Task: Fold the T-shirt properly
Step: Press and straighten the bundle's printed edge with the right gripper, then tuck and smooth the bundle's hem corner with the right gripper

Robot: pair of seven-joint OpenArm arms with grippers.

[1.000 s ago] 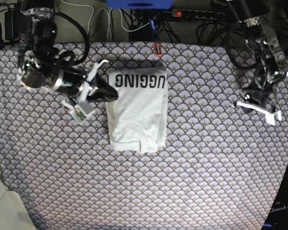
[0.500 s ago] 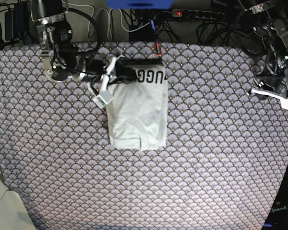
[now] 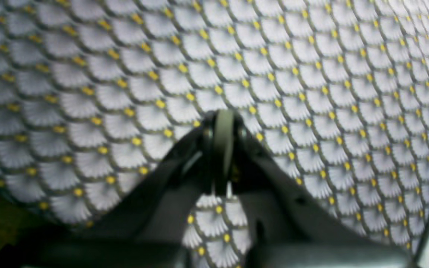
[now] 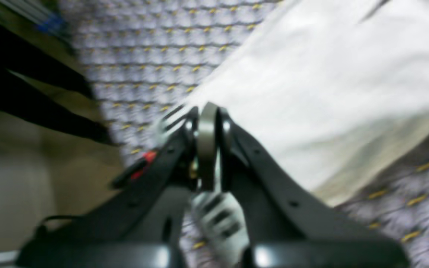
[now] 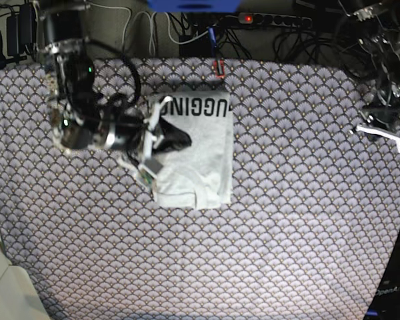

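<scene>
The light grey T-shirt [image 5: 199, 157] lies folded into a narrow rectangle in the middle of the table, with the black "UGGING" lettering [image 5: 195, 107] along its far edge. My right gripper [image 5: 180, 139] is shut and reaches in from the left over the shirt's left half. In the right wrist view its tips [image 4: 207, 111] sit at the shirt's edge [image 4: 311, 93], and no cloth shows between the fingers. My left gripper [image 5: 385, 131] is shut near the table's right edge, far from the shirt. In the left wrist view it [image 3: 223, 121] hovers over bare cloth.
The scallop-patterned tablecloth [image 5: 293, 213] covers the whole table. A power strip [image 5: 273, 20] and cables lie behind the far edge. A small red item [image 5: 219, 68] sits at the far edge above the shirt. A pale object [image 5: 0, 280] is at the front left corner.
My right gripper has moved from the shirt's far left corner toward its middle, uncovering the lettering. My left gripper has shifted slightly up at the right edge.
</scene>
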